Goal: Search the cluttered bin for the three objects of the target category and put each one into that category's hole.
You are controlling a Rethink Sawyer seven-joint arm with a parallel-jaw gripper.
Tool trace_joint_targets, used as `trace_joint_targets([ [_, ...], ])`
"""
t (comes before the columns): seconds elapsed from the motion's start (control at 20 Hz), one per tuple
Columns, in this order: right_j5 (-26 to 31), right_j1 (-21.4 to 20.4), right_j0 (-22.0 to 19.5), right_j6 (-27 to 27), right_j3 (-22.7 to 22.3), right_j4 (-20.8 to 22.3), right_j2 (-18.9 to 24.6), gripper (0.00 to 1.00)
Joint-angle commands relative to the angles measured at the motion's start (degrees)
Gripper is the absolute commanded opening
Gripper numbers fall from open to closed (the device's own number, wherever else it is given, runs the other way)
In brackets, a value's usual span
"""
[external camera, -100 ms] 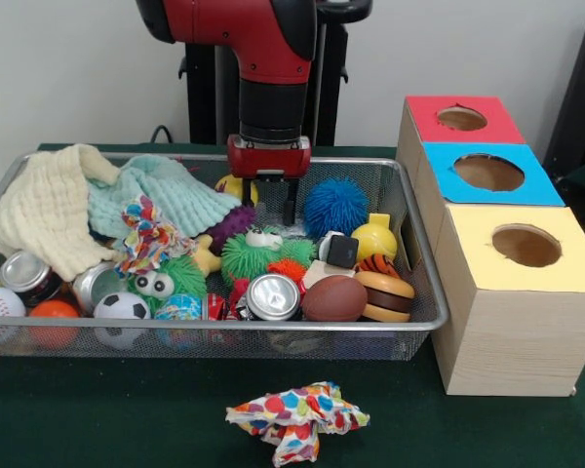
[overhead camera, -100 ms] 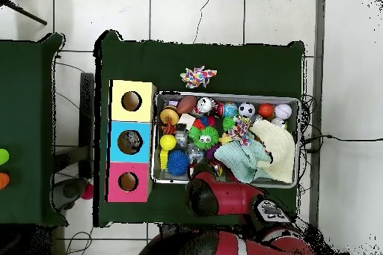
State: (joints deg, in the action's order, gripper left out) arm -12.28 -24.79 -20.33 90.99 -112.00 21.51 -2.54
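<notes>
Both pincers [external camera, -100 ms: 269, 208] visible from front; arm [overhead camera, -100 ms: 224, 196] hides them overhead.

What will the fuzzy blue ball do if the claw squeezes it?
The blue spiky ball looks soft, so it would probably squish. Its thin hairs may slip from the claw. Being round, it could roll, though the neighbouring toys hem it in.
</notes>
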Motion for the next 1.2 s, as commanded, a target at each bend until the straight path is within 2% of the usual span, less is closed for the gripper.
trace_joint_targets([
  [0.05,0.7,4.0,-0.7,8.4,6.3,-1.5,2.1,1.00],
  [0.35,-1.5,4.2,-7.7,11.6,3.6,-0.2,10.5,1.00],
  [0.5,-1.8,4.4,-8.3,11.4,3.4,-0.3,11.4,1.00],
  [0.85,-2.4,5.3,-12.4,11.4,1.8,1.0,16.4,1.00],
  [1.0,-1.7,5.4,-13.5,11.3,1.2,0.5,17.5,1.00],
  [1.2,2.5,5.6,-17.6,11.8,-1.5,-0.9,22.2,1.00],
])
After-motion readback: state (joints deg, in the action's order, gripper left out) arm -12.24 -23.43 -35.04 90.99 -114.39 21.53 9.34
